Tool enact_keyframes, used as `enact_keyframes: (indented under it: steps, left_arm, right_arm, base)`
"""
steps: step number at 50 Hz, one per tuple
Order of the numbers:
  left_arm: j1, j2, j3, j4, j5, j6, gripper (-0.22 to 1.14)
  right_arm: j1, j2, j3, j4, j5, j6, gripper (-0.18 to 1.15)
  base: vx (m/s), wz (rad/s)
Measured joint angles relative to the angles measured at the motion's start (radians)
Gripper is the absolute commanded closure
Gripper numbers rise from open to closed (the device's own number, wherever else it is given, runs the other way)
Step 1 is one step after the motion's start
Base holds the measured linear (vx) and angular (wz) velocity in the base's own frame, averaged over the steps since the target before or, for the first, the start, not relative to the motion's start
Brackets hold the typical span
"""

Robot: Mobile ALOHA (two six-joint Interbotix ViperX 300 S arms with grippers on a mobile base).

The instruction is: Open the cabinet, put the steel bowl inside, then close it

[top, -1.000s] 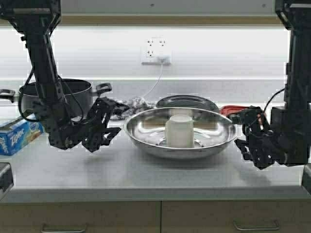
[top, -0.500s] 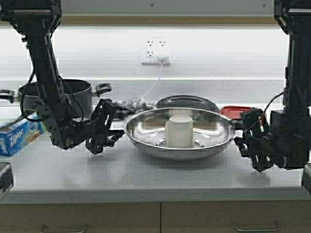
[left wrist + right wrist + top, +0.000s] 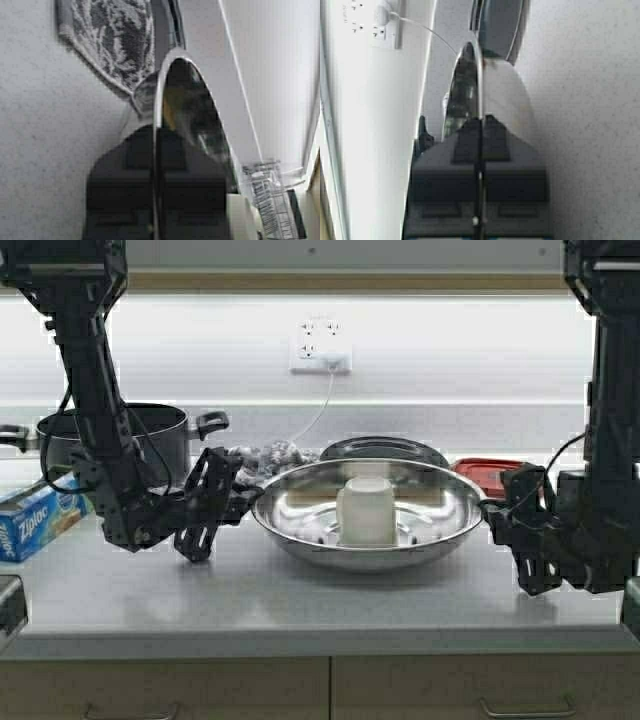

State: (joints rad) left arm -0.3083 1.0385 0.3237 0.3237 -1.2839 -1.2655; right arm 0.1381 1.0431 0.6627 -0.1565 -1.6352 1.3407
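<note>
The steel bowl [image 3: 440, 515] sits in the middle of the counter with a white cup [image 3: 367, 510] upside down inside it. My left gripper [image 3: 245, 502] is shut on the bowl's left rim. In the left wrist view the thin rim [image 3: 159, 95] runs straight between the closed fingers of that gripper [image 3: 155, 135]. My right gripper [image 3: 492, 510] is shut on the opposite rim. The right wrist view shows the bowl [image 3: 470, 85] edge-on, clamped in that gripper [image 3: 481, 120]. Of the cabinet [image 3: 330, 280], only its tan lower edge shows along the top; its doors are out of view.
A black two-handled pot [image 3: 150, 435] and a Ziploc box [image 3: 30, 520] stand at the left. Behind the bowl lie a patterned cloth [image 3: 270, 455], a dark plate [image 3: 385, 450] and a red-lidded container [image 3: 485, 468]. Drawer fronts [image 3: 200, 690] run below the counter edge.
Both grippers moved inward from either side and closed on the bowl's rim. The bowl has shifted slightly left and up.
</note>
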Motion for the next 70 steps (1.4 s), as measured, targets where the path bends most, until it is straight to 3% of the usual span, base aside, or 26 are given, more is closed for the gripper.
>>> enact_keyframes:
  steps: [20, 51, 70]
  left_arm:
    - [0.002, -0.074, 0.16, -0.002, -0.075, 0.008, 0.9]
    - [0.006, -0.454, 0.629, -0.014, -0.206, 0.066, 0.9]
    - [-0.097, -0.77, 0.9, -0.167, -0.207, 0.067, 0.9]
  right_arm:
    - [0.018, -0.028, 0.089, -0.026, -0.063, 0.009, 0.91]
    - [0.164, -0.284, 0.348, 0.005, -0.083, 0.008, 0.91]
    - [0.202, -0.537, 0.546, 0.005, -0.083, 0.009, 0.91]
  base:
    - [0.0, 0.0]
    - [0.0, 0.0]
    - [0.0, 0.0]
